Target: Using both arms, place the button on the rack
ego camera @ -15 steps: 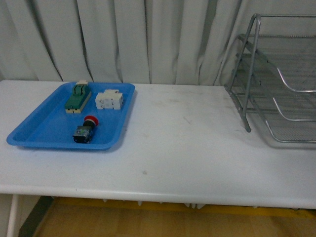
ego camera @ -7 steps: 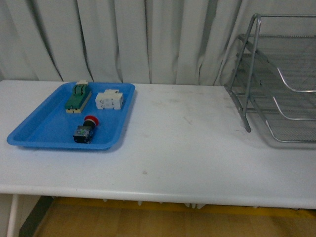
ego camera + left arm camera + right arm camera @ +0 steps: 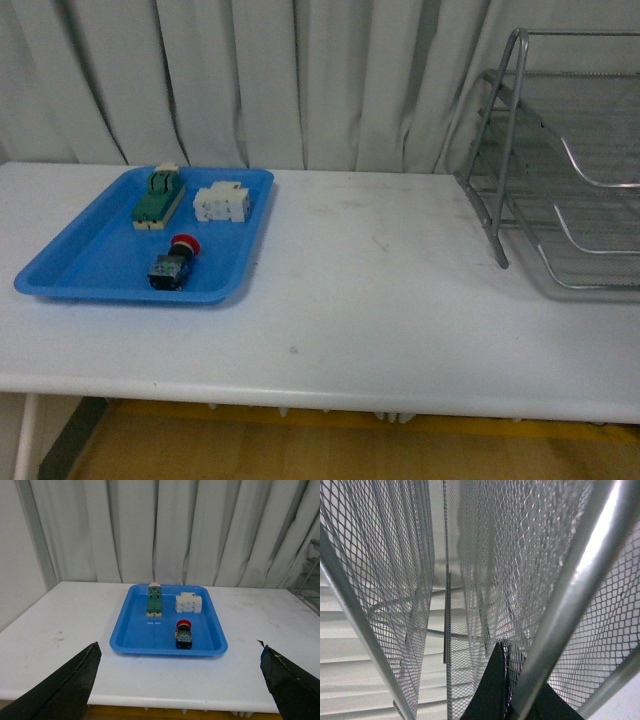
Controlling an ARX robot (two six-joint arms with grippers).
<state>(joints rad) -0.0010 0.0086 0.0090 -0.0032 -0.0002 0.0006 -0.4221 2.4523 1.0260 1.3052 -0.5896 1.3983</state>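
Near the front rim of the flat blue plastic tray (image 3: 95, 255) lies the red-capped black push-button (image 3: 172, 262), untouched; grasping, carrying and racking all remain. My left pincer (image 3: 178, 647) faces that tray, fingers wide apart. My right pincer (image 3: 506, 692) is up against the silver wire-mesh rack (image 3: 509, 150); its fingers are together.

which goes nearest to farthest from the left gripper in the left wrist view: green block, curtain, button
1. button, near end of the blue tray
2. green block, far end of the tray
3. curtain, behind the table
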